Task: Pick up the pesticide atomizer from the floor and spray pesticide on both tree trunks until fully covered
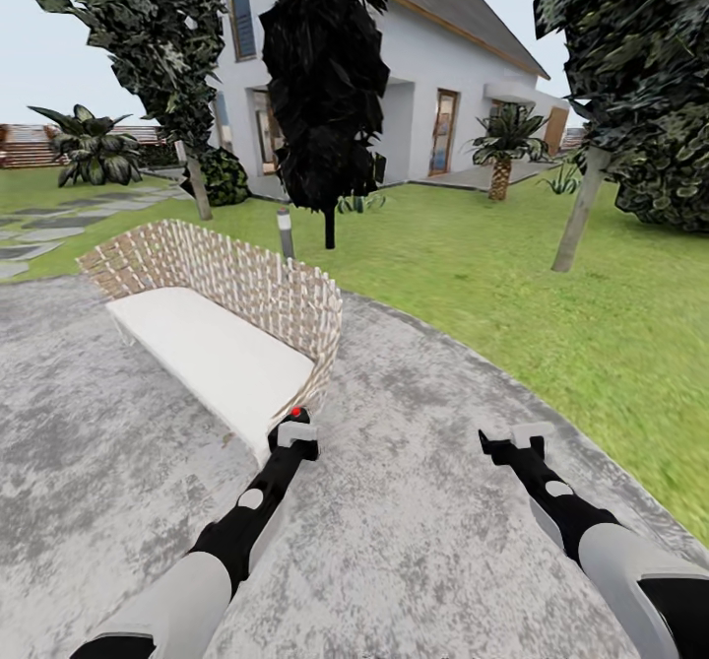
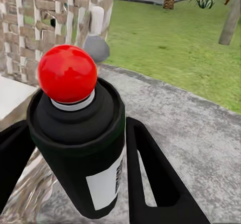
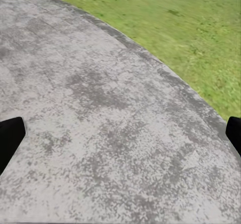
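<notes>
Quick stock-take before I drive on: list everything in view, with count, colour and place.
pesticide atomizer: one, dark body, red top, between the left gripper's fingers
trees: two, grey-brown trunks, on the lawn left and right
conifer: one, near black, centre lawn
wicker sofa: one, tan with white cushion, on the paving ahead-left
bollard lamp: one, grey, behind the sofa
house: one, white, background
palm: one, by the house
left gripper: shut on the atomizer
right gripper: open, empty, over the paving

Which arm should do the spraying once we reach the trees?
Left. The left pincer is shut on the pesticide atomizer, red cap up. The right pincer is open and empty above the paving.
</notes>
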You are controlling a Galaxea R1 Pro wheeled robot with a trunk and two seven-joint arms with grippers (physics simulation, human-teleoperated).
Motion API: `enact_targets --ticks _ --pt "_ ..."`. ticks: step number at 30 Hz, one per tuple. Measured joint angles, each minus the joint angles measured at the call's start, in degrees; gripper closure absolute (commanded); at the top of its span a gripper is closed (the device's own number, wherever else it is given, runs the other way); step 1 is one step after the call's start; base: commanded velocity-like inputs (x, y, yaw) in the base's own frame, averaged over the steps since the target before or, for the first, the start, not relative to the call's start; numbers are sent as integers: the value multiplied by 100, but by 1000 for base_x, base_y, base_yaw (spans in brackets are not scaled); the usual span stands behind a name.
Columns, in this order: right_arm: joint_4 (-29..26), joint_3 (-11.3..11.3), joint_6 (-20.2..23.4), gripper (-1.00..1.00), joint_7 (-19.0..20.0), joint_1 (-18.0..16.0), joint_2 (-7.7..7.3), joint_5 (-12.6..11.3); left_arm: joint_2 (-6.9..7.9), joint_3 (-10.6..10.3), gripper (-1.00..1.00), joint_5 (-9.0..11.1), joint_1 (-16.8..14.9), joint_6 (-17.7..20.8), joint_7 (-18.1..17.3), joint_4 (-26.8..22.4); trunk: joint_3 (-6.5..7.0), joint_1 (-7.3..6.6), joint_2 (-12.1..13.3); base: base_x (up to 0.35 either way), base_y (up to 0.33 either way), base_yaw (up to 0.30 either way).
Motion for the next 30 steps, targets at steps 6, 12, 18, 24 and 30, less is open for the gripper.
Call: enact_targets --ticks 6,12,18,24,30 --pt "0 0 0 -100 0 -1 0 0 -5 1 100 2 0 0 0 0 0 0 0 -313 0 51" --pt "0 0 0 -100 0 -2 0 0 -6 1 100 1 0 0 0 0 0 0 0 -342 0 6" --pt "0 1 0 -100 0 0 0 0 -13 1 100 1 0 0 0 0 0 0 0 -261 0 75" --pt "0 1 0 -100 0 -1 0 0 -14 2 100 0 0 0 0 0 0 0 0 -39 0 254" --pt "0 3 0 -100 0 -2 0 0 -11 2 100 -1 0 0 0 -3 0 0 0 -4 0 282"
